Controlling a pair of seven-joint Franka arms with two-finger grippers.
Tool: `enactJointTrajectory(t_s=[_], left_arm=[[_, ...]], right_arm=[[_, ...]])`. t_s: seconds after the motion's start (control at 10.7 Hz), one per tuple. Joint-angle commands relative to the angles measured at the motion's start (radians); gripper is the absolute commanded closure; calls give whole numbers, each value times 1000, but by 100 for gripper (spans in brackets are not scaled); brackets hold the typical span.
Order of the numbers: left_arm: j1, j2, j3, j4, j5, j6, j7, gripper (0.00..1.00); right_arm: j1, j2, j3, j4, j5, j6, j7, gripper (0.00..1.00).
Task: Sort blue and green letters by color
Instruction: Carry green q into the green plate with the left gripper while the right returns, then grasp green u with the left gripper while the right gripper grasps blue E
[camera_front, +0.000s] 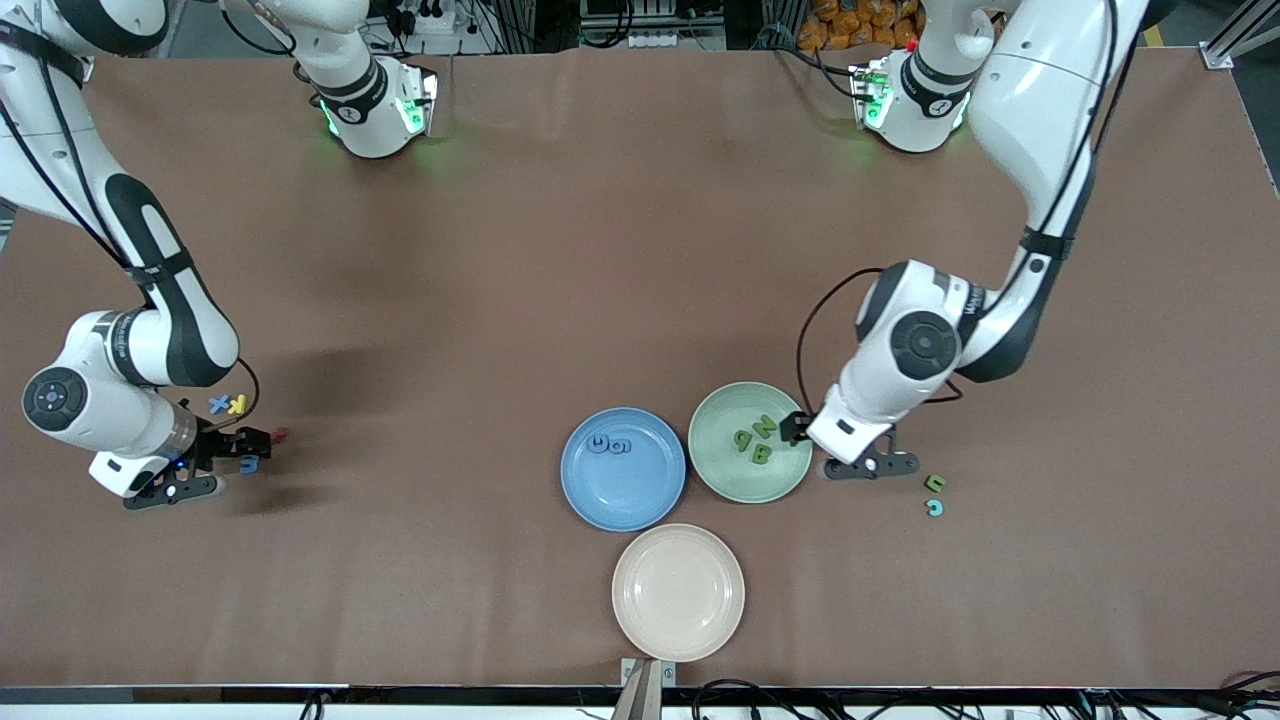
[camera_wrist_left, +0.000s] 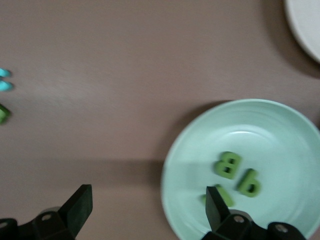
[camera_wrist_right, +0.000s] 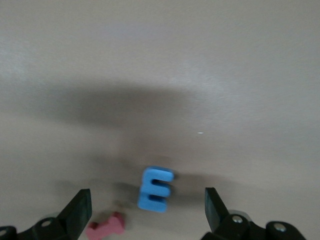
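Three green letters lie in the green plate; in the left wrist view they show as a B, a 9 and one partly hidden by a finger. My left gripper hangs open and empty over that plate's rim at the left arm's end. Two blue letters rest in the blue plate. A green letter lies loose on the table. My right gripper is open low over a blue E. A blue X lies close by.
An empty cream plate sits nearer the front camera than the other two plates. A cyan letter lies beside the loose green one. A yellow K and a red piece lie near the blue E.
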Motion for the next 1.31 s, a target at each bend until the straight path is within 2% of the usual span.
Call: enactJointTrajectory(t_s=[0.0, 0.37, 0.65, 1.03, 1.22], left_arm=[[113, -13, -42, -6, 17, -26, 179, 0], [215, 2, -46, -2, 28, -24, 484, 0], [305, 47, -65, 11, 89, -17, 650, 0], [313, 103, -65, 21, 104, 38, 691, 0], [315, 133, -65, 56, 110, 42, 704, 0]], right_arm=[[-20, -18, 19, -61, 53, 52, -2, 0], [-26, -21, 19, -63, 53, 55, 20, 0], [-6, -21, 19, -61, 52, 55, 178, 0], [-16, -15, 19, -60, 46, 57, 172, 0], [-23, -12, 19, -60, 46, 81, 171, 0]])
